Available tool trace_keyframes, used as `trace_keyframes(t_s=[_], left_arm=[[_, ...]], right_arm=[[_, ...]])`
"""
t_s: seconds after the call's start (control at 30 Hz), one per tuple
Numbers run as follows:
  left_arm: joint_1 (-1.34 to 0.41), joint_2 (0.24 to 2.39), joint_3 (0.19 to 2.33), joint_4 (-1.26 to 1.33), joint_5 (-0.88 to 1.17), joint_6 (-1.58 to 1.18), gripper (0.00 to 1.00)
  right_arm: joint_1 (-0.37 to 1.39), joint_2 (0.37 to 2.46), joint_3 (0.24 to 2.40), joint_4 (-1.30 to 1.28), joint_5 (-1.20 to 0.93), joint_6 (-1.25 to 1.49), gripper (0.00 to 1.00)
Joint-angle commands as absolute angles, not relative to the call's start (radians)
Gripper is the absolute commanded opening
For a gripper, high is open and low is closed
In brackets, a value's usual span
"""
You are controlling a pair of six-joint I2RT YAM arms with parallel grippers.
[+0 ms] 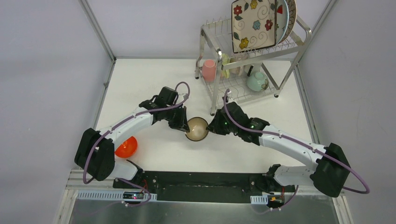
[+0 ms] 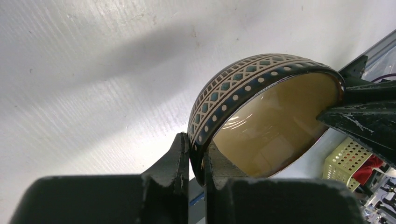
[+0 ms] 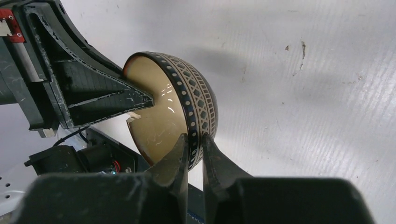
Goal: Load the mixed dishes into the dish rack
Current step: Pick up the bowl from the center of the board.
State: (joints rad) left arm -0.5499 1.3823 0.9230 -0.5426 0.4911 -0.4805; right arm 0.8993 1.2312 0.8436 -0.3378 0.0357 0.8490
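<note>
The white table [image 1: 159, 79] bears 2 items. The dish rack [image 1: 216, 88] stands at its far right. The orange bowl [image 1: 127, 147] sits near-left.

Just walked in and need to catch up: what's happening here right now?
Both arms hold one brown bowl: the left pincer and the right pincer each clamp its rim from opposite sides. The dish rack behind holds plates, a pink cup and a mint pot. An orange bowl is not yet loaded.
</note>
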Motion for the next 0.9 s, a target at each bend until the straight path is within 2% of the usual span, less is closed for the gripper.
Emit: trace_keyframes(t_s=[0.0, 0.03, 0.17, 0.4, 0.47, 0.5, 0.53, 0.63, 0.87], left_arm=[[-0.557, 1.349, 0.993, -0.5, 0.546, -0.463, 0.0], [-0.557, 1.347, 0.994, -0.501, 0.545, -0.463, 0.0], [-0.557, 1.334, 0.995, -0.518, 0.54, -0.451, 0.0], [-0.555, 1.326, 1.033, -0.593, 0.582, -0.387, 0.0], [-0.554, 1.314, 1.038, -0.61, 0.593, -0.367, 0.0], [-0.554, 1.308, 1.04, -0.621, 0.593, -0.358, 0.0], [-0.553, 1.304, 1.042, -0.634, 0.593, -0.348, 0.0], [-0.54, 1.299, 1.058, -0.675, 0.591, -0.304, 0.0], [-0.468, 1.289, 1.084, -0.751, 0.648, -0.244, 0.0]], right_arm=[[0.909, 1.158, 0.843, -0.242, 0.074, 0.775, 0.33], [0.908, 1.148, 0.838, -0.239, 0.088, 0.752, 0.4], [0.909, 1.09, 0.82, -0.237, 0.127, 0.661, 0.5], [0.91, 0.989, 0.787, -0.185, 0.105, 0.416, 0.6], [0.909, 0.951, 0.755, -0.124, 0.086, 0.323, 0.72], [0.911, 0.929, 0.734, -0.087, 0.069, 0.278, 0.91], [0.91, 0.91, 0.713, -0.042, 0.061, 0.241, 0.99], [0.91, 0.856, 0.682, 0.031, 0.064, 0.159, 1.0], [0.91, 0.879, 0.767, -0.074, 0.02, 0.05, 1.0]])
